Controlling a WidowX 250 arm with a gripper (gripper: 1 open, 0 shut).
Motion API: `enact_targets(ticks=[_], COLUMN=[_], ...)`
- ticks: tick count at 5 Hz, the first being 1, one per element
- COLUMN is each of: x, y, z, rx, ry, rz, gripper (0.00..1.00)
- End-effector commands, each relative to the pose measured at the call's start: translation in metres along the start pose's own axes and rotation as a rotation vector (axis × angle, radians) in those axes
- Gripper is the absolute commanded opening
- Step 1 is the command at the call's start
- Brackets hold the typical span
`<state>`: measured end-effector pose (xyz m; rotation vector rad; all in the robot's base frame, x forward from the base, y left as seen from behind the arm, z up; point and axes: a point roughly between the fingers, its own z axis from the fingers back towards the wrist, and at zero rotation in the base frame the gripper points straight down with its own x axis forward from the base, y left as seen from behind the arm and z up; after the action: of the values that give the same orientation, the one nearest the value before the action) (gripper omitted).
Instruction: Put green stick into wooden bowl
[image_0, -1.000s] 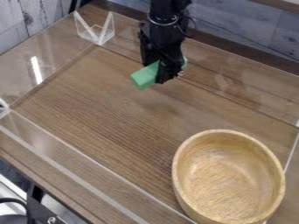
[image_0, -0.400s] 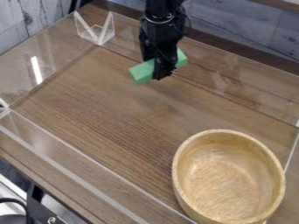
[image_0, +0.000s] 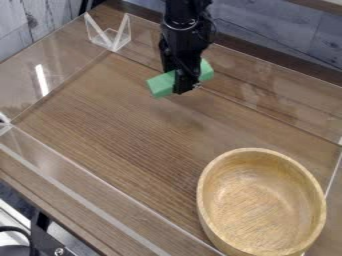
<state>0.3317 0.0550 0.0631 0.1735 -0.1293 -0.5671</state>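
The green stick (image_0: 164, 84) is a small bright green block held just above the wooden tabletop at upper centre. My black gripper (image_0: 182, 80) points almost straight down and is shut on it, with the stick poking out to the left of the fingers. The wooden bowl (image_0: 262, 205) is large, round and light tan, and it stands at the lower right corner, well apart from the gripper. Nothing lies inside the bowl.
Clear acrylic walls (image_0: 54, 62) fence the table on the left, front and back. A clear plastic stand (image_0: 107, 33) sits at the back left. A grey wood-grain wall runs behind the arm.
The gripper has rolled about its axis, so the green stick has swung and now lies a little higher and more level. The hand stays in the same spot.
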Motion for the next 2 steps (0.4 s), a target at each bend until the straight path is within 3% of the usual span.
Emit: enact_targets(ticks=[1,2], x=[0.0049,0.0044], y=[0.0112,0.0108], z=[0.0238,0.0286], rx=[0.055,0.063], ry=[-0.066,-0.075], rz=[-0.007,-0.031], gripper=[0.00,0.00])
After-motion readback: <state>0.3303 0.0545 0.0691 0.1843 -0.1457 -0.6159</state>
